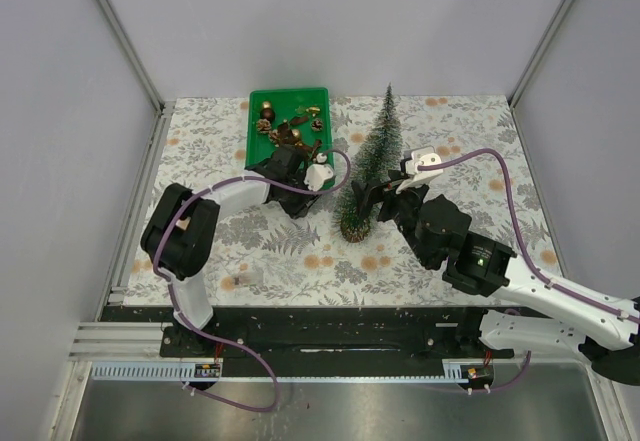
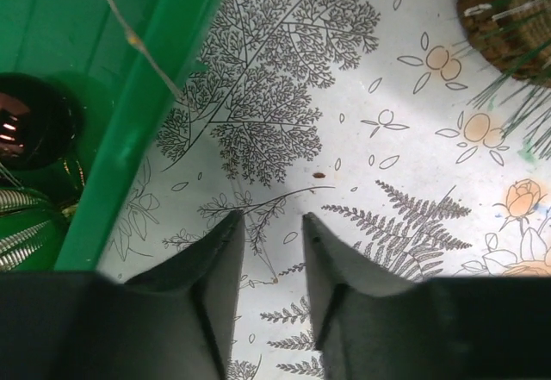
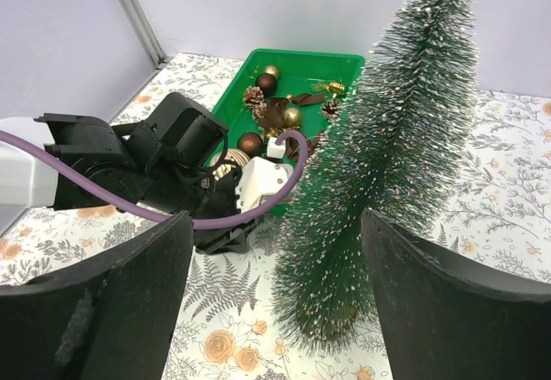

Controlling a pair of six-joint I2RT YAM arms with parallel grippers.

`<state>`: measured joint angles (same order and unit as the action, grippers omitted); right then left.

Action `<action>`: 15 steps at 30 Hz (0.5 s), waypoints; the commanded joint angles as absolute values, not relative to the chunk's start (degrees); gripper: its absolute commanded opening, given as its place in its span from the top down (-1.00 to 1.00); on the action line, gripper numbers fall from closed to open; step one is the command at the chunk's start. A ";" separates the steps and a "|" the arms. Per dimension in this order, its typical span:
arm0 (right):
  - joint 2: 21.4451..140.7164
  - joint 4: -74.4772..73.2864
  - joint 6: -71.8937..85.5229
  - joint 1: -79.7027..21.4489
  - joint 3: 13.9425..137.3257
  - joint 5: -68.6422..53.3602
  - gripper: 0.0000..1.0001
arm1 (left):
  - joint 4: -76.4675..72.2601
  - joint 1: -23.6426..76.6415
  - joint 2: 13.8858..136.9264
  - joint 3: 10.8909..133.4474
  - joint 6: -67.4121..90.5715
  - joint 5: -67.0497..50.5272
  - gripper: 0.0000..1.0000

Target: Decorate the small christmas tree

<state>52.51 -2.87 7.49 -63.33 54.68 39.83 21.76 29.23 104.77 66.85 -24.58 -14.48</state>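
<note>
At the back of the desk, a little left of the middle [image 1: 460, 251], sits the green tray [image 1: 290, 101] of baubles [image 1: 268, 119]. The left gripper [image 2: 271, 225] hangs just outside the tray's near right corner. Its jaws stand a little apart, with only the patterned cloth and a thin string showing between them, so it carries no bauble that can be seen. To its right the small christmas tree [image 1: 372, 156] stands upright on its round wooden base [image 1: 355, 226], near the middle of the desk and close beside the tray. Its long axis runs straight up, with the tip leaning slightly toward the far wall in the overhead view. Further right, the right gripper [image 3: 275, 216] faces the lower trunk with its jaws spread wide. The tree stands framed between them and does not seem to be touched (whether the bristles brush a jaw cannot be told). The right arm is therefore the nearer one to steady the tree, while the left one is nearer the tray, and a bauble would have to travel rightward from there.
</note>
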 commanded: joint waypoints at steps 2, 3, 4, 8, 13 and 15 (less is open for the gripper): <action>52.03 -1.76 7.91 -63.90 55.37 40.34 -0.69 | 22.75 29.62 103.63 70.57 -23.73 -13.89 0.82; 52.21 -1.76 7.74 -63.90 55.46 40.25 -0.68 | 23.81 29.62 102.93 71.27 -23.56 -13.19 1.00; 52.29 -1.84 7.65 -63.90 55.72 40.08 -0.67 | 24.60 29.62 101.70 71.98 -23.38 -12.40 1.00; 52.73 -1.67 6.77 -63.90 56.69 39.64 -0.64 | 26.71 29.09 93.54 73.21 -23.73 -8.45 1.00; 54.14 -1.05 5.28 -63.90 58.88 38.50 -0.64 | 30.67 28.65 83.78 75.58 -23.64 -3.88 1.00; 55.10 -0.97 4.49 -63.90 59.85 37.97 -0.64 | 31.55 28.57 80.00 75.67 -23.73 -2.47 1.00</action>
<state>53.76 -2.87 6.66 -63.33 55.77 39.35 29.95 29.02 88.64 72.25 -23.90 -7.55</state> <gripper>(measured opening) 0.822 0.016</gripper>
